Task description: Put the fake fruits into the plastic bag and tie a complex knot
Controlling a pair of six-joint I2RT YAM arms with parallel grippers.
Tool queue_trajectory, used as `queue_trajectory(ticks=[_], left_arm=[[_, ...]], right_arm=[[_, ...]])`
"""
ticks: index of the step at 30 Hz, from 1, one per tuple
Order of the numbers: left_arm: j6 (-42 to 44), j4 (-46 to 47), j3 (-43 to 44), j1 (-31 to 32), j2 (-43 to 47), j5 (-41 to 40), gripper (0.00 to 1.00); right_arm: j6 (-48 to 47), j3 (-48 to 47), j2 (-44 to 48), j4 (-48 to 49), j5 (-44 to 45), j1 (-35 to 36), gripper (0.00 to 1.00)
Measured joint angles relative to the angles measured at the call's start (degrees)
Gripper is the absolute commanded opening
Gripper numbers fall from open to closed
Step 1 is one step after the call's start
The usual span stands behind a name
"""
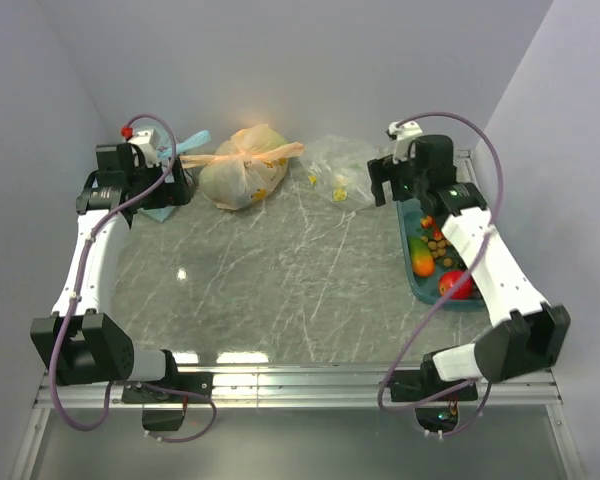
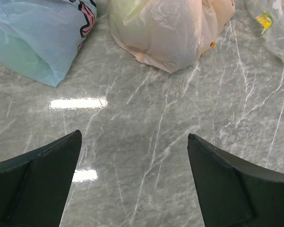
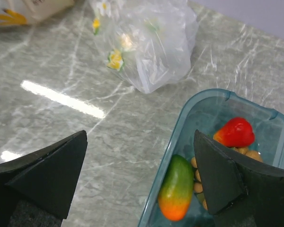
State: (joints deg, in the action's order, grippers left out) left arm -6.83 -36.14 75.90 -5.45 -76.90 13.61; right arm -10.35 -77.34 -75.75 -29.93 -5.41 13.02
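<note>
My left hand (image 2: 132,137) hovers high over the tabletop (image 2: 151,109), fingers wide apart, near the blue bag (image 2: 33,42). My right hand (image 3: 139,135), equally spread and empty, tilts above the tray (image 3: 206,97) holding the fake fruits (image 3: 176,187). The plastic bag (image 3: 149,42) lies just beyond.

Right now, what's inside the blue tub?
A green-and-orange fruit, a red fruit and small tan balls lie in the blue tub. One finger of the right gripper hides the rest.
</note>
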Motion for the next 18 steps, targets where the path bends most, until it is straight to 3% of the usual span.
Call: queue_trajectory(ticks=[4, 10, 18], left_arm=[[0.0, -0.3, 1.3, 0.6, -1.7, 0.0, 0.99], [-0.7, -0.5, 3.7, 0.7, -2.6, 0.9, 0.99], [-1.9, -1.6, 3.7, 0.8, -2.6, 1.7, 0.99]], right_arm=[[-0.4, -4.4, -9.2, -0.3, 4.0, 1.7, 1.00], [-1.2, -18.3, -27.1, -1.1, 8.5, 3.1, 1.00], [-3.6, -28.9, -43.1, -0.9, 11.0, 4.8, 1.00]])
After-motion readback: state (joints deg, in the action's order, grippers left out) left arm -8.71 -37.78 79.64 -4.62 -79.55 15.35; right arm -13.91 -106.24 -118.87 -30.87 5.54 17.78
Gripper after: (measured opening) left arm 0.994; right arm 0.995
